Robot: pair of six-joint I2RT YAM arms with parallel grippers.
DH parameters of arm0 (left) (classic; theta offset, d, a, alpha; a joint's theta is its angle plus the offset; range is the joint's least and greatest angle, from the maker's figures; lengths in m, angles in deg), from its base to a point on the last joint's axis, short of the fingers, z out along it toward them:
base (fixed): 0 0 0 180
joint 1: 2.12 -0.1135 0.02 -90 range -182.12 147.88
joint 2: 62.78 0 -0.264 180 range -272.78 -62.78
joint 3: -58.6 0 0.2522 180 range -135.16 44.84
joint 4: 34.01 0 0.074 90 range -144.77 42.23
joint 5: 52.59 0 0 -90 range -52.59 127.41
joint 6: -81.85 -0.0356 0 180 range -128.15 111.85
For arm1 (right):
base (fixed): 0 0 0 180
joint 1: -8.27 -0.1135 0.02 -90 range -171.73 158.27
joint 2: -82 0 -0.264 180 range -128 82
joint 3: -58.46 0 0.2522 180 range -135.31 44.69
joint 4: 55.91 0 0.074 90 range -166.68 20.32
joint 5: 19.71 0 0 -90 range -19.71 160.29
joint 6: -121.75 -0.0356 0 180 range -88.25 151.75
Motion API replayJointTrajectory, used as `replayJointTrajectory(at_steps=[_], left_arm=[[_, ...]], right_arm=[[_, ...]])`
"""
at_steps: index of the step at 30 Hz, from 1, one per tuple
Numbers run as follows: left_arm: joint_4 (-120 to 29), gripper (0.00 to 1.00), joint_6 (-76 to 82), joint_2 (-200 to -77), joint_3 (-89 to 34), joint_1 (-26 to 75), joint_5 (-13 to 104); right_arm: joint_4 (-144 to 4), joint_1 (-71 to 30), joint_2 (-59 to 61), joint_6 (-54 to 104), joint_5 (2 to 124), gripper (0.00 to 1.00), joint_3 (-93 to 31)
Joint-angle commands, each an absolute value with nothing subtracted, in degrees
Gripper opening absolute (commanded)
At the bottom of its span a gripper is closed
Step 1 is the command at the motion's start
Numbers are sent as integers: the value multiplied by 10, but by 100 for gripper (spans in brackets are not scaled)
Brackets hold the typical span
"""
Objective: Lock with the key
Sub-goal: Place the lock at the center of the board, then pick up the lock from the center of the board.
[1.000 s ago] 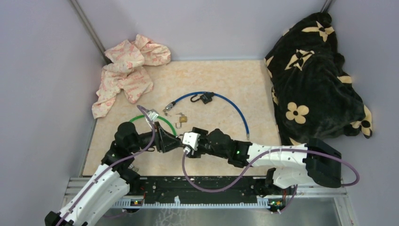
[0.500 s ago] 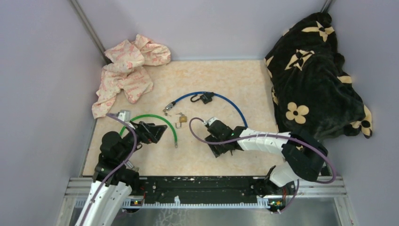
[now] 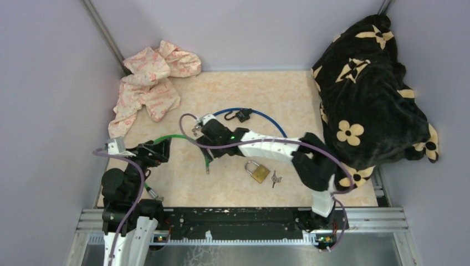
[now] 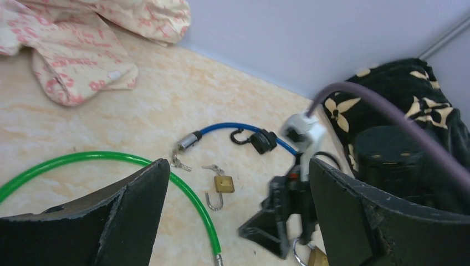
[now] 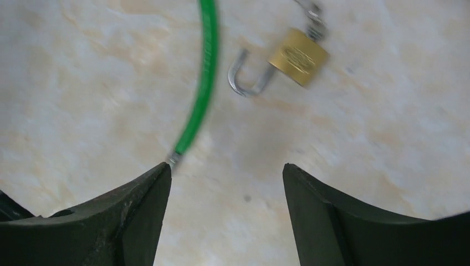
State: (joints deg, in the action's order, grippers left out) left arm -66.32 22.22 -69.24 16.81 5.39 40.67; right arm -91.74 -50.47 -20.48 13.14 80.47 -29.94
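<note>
Reaching across the bench [image 3: 266, 88] with the right claw [image 5: 227, 183], fingers apart and gripping nothing, just above the small brass padlock [image 5: 297, 56]. Showing that padlock with its shackle swung open, lying beside the free end of the green cable [image 5: 204, 77]. Holding the left claw [image 4: 238, 166] spread wide as well, empty, raised near the bench's left edge above the green loop. Resting flat near the front of the bench: a large brass padlock [image 3: 258, 171], shackle apparently closed, with keys [image 3: 275, 179] just beside it. Lying farther back: a blue cable [image 4: 219, 128] bearing a black lock [image 3: 243, 115], a pink cloth [image 3: 148, 83] at the back left corner, a black flowered blanket [image 3: 366, 83] along the right.
</note>
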Motion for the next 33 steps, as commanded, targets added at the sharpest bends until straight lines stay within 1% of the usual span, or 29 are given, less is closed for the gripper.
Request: replayJointTrajectory(at_steps=[1,3,6,9,11,12,13,15,16,17,18,21,24,25,26,27,29,31,33], left_arm=[[-685,99,203,-668,128,24,379],[-686,99,195,-660,121,16,381],[-681,99,182,-655,115,11,379],[-676,99,168,-649,112,9,379],[-675,99,158,-648,109,9,383],[-675,99,151,-648,108,9,383],[-674,99,143,-648,108,9,384],[-674,99,115,-653,105,9,383],[-680,99,95,-660,99,9,380],[-691,99,70,-672,89,11,379],[-708,99,48,-692,75,12,379],[-753,99,-46,-773,21,19,393],[-801,99,-189,-868,-19,20,499],[-816,99,-214,-897,-29,19,542],[-831,99,-251,-927,-38,18,612],[-856,99,-303,-954,-47,18,730],[-906,99,-393,-1014,-51,19,858],[-915,99,-428,-1069,-38,19,888],[-900,99,-477,-1116,-11,23,873]], right_arm=[[-928,-539,-347,144,757,72,-450],[-959,-541,-404,148,755,69,-507],[-978,-541,-447,154,779,65,-545],[-988,-541,-462,159,809,62,-547],[-988,-541,-462,162,821,57,-534],[-990,-541,-461,163,821,53,-528],[-992,-541,-460,163,819,46,-522],[-991,-541,-452,167,823,29,-503],[-991,-540,-443,170,829,18,-491],[-988,-537,-433,172,834,6,-475],[-980,-532,-416,176,832,0,-454],[-928,-518,-337,195,802,0,-353],[-859,-512,-237,240,751,0,-254],[-840,-512,-205,252,732,0,-223],[-823,-511,-175,260,717,0,-197],[-809,-507,-148,269,706,0,-173],[-788,-502,-88,278,697,0,-129],[-764,-493,-45,277,683,0,-85],[-740,-484,-6,273,671,0,-45]])
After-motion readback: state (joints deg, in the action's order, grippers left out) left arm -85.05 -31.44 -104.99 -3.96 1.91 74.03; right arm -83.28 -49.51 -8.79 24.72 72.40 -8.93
